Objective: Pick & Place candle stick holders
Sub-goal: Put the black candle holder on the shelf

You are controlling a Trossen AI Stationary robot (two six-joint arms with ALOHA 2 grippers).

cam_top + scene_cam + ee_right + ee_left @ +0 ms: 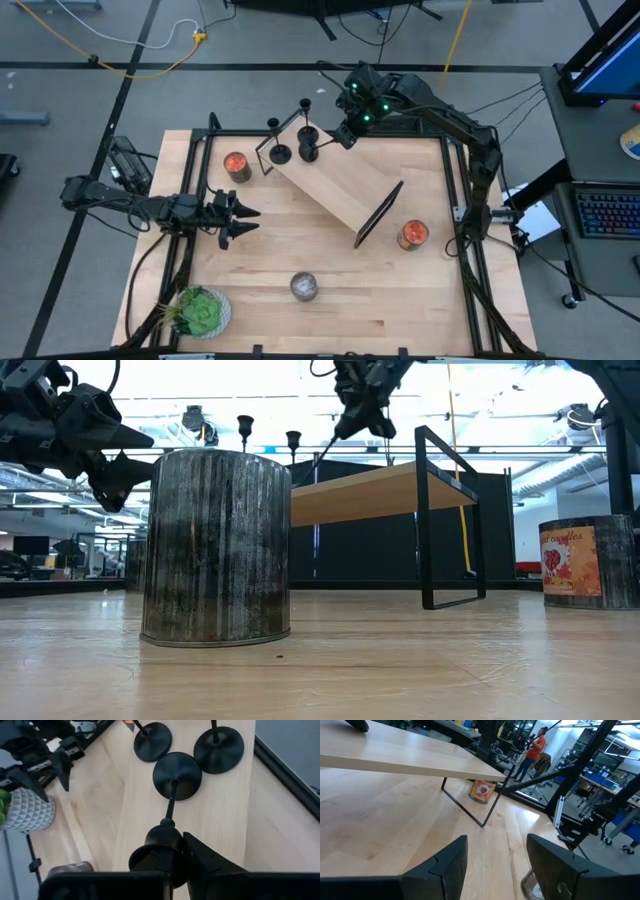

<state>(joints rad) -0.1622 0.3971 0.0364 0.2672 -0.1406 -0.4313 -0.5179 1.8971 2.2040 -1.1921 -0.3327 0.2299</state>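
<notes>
The holder [176, 770], judged light, stiff and top-heavy, is gripped at its cup by the right hand [181, 851], closed on it.

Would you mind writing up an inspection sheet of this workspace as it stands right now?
Surface: wooden table, with a small raised wooden shelf on black legs.
Job's things: three black candle stick holders close together at one end of the shelf.
Clutter: two orange-red jars, silver jar, potted plant.
Grippers: right gripper shut on middle holder's cup; left gripper open, empty, above the table.
Cables: yellow cable on floor.
Surroundings: keyboard at right; person far behind.
</notes>
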